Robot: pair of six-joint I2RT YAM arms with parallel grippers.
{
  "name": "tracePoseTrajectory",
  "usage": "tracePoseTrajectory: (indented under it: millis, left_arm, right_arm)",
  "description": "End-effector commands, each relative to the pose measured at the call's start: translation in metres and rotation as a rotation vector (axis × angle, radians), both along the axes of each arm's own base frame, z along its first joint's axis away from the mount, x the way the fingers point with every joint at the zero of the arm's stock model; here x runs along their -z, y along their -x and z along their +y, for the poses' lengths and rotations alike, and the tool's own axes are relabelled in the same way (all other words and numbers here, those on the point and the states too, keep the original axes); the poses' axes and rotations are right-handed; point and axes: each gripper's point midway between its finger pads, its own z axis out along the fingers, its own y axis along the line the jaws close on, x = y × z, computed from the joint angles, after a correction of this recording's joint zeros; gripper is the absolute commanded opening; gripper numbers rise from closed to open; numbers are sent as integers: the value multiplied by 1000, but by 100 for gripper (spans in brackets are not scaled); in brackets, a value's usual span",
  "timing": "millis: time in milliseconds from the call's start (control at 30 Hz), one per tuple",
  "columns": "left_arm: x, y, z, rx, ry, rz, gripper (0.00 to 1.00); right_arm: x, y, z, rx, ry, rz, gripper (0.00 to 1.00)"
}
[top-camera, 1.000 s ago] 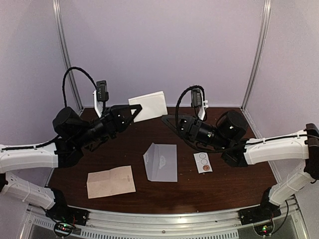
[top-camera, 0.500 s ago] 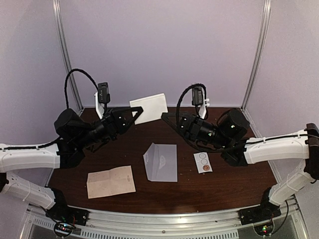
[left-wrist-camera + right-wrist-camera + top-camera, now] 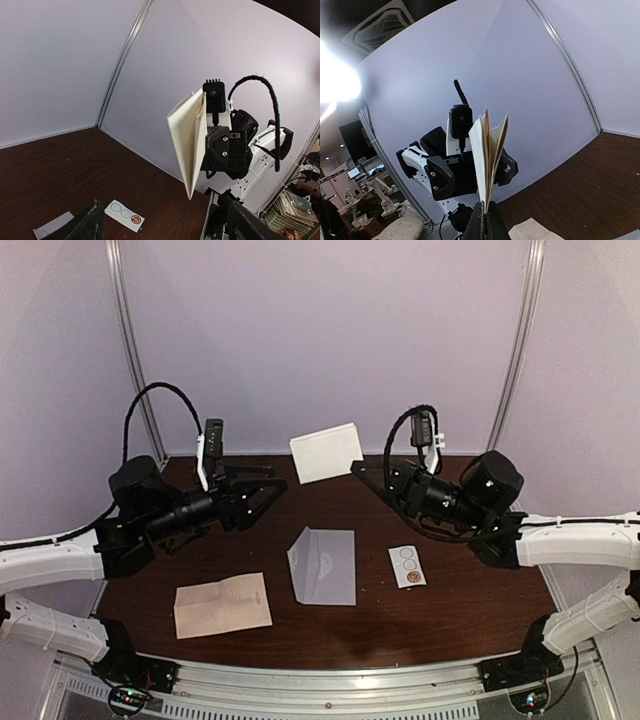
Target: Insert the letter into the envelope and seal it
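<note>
The letter (image 3: pixel 327 452), a folded white sheet, hangs in the air above the far side of the table. My right gripper (image 3: pixel 358 470) is shut on its right edge. In the right wrist view the letter (image 3: pixel 487 150) stands upright out of the closed right gripper (image 3: pixel 487 220), its leaves fanned apart. My left gripper (image 3: pixel 270 483) is open, a little left of the letter and apart from it. In the left wrist view the letter (image 3: pixel 189 145) hangs edge-on beyond the open left gripper (image 3: pixel 165 230). The envelope (image 3: pixel 325 565) lies flat mid-table, its flap open.
A tan sheet of paper (image 3: pixel 222 605) lies at the near left of the dark wooden table (image 3: pixel 470 610). A small white sticker strip (image 3: pixel 407 566) with circles lies right of the envelope and shows in the left wrist view as the sticker strip (image 3: pixel 125 216). Pale walls enclose the back.
The left gripper has opened, let go of the letter and moved down a little. The right gripper has shut on the letter and carried it right and slightly up.
</note>
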Motion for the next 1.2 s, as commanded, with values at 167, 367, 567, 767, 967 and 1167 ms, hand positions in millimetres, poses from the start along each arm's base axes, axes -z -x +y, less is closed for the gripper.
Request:
tracePoseTrajectory:
  millis: [167, 367, 567, 767, 967, 1167]
  left_arm:
    - [30, -20, 6, -80, -376, 4, 94]
    - [40, -8, -23, 112, -497, -25, 92]
    - [48, 12, -42, 300, -504, -5, 71]
    - [55, 24, -49, 402, -496, 31, 45]
    - [64, 25, -52, 421, -507, 55, 15]
    - [71, 22, -50, 389, -482, 104, 0]
  right_arm:
    - [69, -13, -7, 25, 500, 13, 0]
    - [77, 16, 0, -174, 554, -2, 0]
    - [84, 29, 5, -279, 584, 8, 0]
    - [86, 27, 6, -285, 611, 1, 0]
    - [86, 22, 8, -268, 628, -7, 0]
    - [92, -2, -1, -117, 683, 10, 0]
